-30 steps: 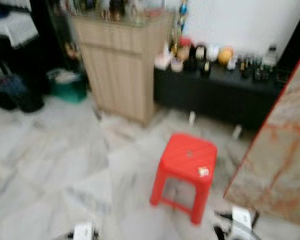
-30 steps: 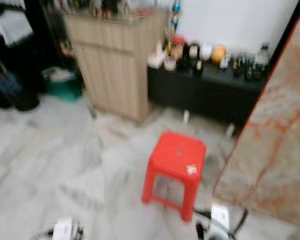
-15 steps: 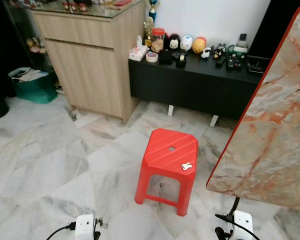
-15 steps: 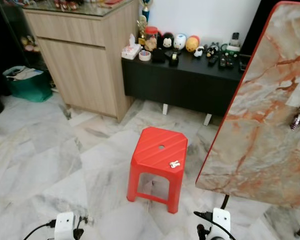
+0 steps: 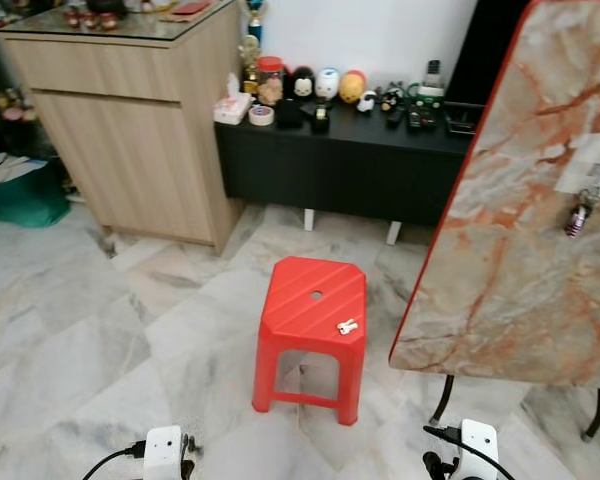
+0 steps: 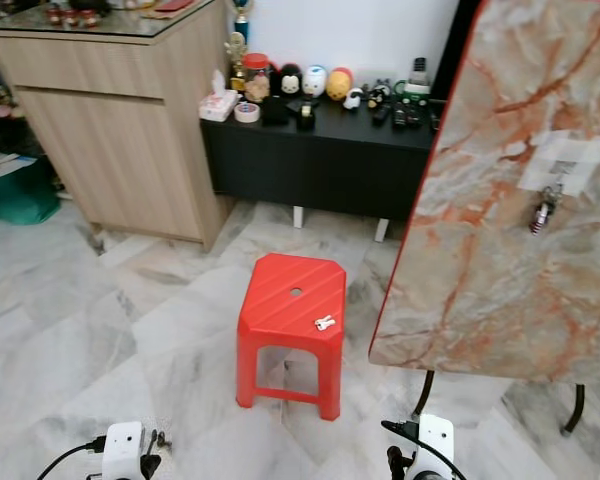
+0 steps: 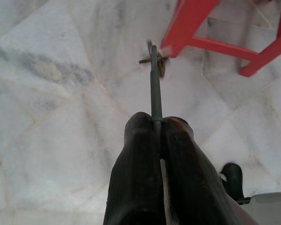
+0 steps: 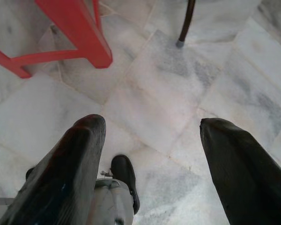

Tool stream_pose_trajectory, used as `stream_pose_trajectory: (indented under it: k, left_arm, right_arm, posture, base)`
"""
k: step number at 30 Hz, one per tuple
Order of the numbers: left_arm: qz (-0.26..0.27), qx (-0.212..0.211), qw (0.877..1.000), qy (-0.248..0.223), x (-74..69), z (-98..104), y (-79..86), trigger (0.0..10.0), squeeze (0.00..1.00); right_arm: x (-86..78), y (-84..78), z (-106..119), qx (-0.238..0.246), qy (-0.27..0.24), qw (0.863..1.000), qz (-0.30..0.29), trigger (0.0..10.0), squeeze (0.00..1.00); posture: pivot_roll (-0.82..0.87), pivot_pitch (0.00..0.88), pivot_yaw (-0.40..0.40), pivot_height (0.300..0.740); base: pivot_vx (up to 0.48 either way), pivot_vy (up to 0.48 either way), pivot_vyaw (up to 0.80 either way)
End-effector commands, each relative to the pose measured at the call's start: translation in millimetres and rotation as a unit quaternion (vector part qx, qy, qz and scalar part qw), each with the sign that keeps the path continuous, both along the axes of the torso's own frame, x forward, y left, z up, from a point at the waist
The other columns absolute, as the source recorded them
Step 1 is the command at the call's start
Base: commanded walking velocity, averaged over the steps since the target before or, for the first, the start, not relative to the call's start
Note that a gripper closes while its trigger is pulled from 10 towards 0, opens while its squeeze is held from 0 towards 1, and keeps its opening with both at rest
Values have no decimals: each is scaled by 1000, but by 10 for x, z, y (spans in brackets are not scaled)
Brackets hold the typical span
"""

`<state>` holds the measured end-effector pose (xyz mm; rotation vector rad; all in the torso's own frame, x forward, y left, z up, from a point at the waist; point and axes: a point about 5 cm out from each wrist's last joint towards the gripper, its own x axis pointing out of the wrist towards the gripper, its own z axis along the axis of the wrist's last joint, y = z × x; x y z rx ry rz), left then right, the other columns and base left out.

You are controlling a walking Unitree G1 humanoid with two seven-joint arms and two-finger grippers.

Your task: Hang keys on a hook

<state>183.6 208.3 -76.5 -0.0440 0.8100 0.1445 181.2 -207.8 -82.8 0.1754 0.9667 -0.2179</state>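
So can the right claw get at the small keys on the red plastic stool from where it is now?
Probably not yet. The right claw hangs low, open, over the marble floor, beside the red plastic stool. The small keys lie on the seat with nothing over them, so raising and reaching forward should work.

red stool (image 5: 310, 305), grey-veined white marble floor (image 5: 100, 340)

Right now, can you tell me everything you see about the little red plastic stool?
The red plastic stool stands upright on the grey-veined marble floor, in front of the black low cabinet and beside the tilted marble-patterned board. Its square seat has diagonal grooves and a small round hole in the middle. Four splayed legs are joined by crossbars. A small white key-like object lies near the seat's front right corner.
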Motion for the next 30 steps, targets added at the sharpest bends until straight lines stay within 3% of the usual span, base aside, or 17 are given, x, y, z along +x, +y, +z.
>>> stream_pose_trajectory:
  k: [1,13,25,30]
  left_arm:
    - [-9,3,1000,14,-37,-27,-13,10000,0]
    - [-6,8,1000,5,12,4,20,10000,0]
    - [-19,5,1000,9,-16,-18,-38,10000,0]
    - [-23,5,1000,7,-8,-14,-49,10000,0]
  right_arm:
    - [27,8,10,2,-1,1000,-1,10000,0]
    - [50,-18,26,3,-6,1000,-11,10000,0]
    - [60,-6,31,5,-12,1000,-9,10000,0]
    - [56,-1,27,9,-11,1000,-12,10000,0]
  posture:
    - [37,0,-24,732]
    - [41,0,-37,732]
    - [35,0,-31,732]
    - [35,0,-31,732]
  base:
    - [0,0,-775]
    - [0,0,-759]
    - [0,0,0]
    - [0,-269,-255]
